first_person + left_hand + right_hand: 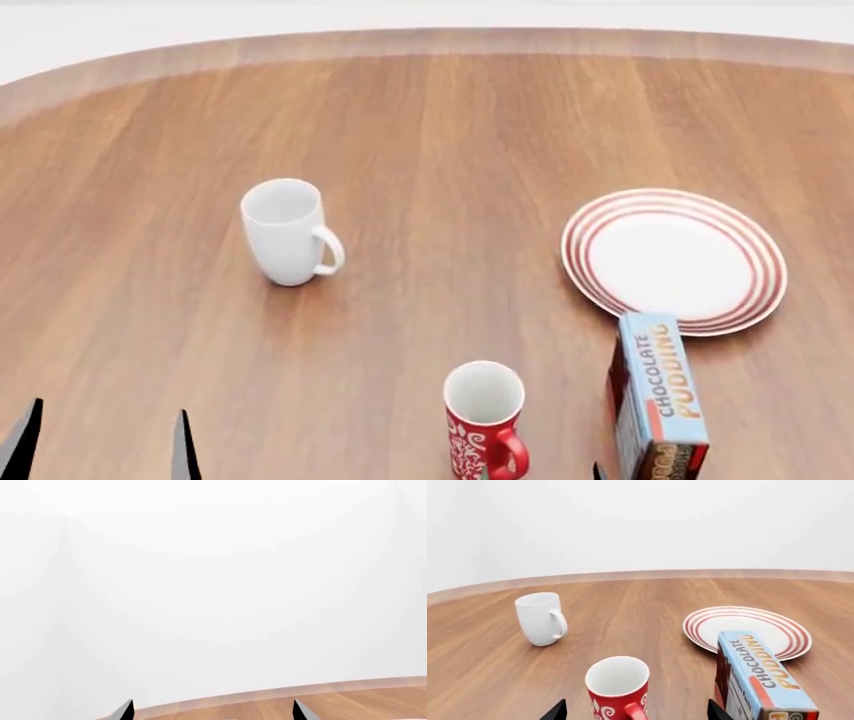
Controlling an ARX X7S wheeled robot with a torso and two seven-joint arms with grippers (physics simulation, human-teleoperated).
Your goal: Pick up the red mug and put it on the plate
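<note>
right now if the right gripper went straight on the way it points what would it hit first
Probably the red mug: it stands upright between the open right gripper's fingertips, directly ahead. The pudding box sits just off to one side; how near is hard to judge.

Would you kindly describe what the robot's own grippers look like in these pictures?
Only fingertips show. The left gripper ends in two slim, pointed fingers, dark with a paler grey face. The right gripper shows two black pointed tips. No cables, markings or arm links are visible in any view.
</note>
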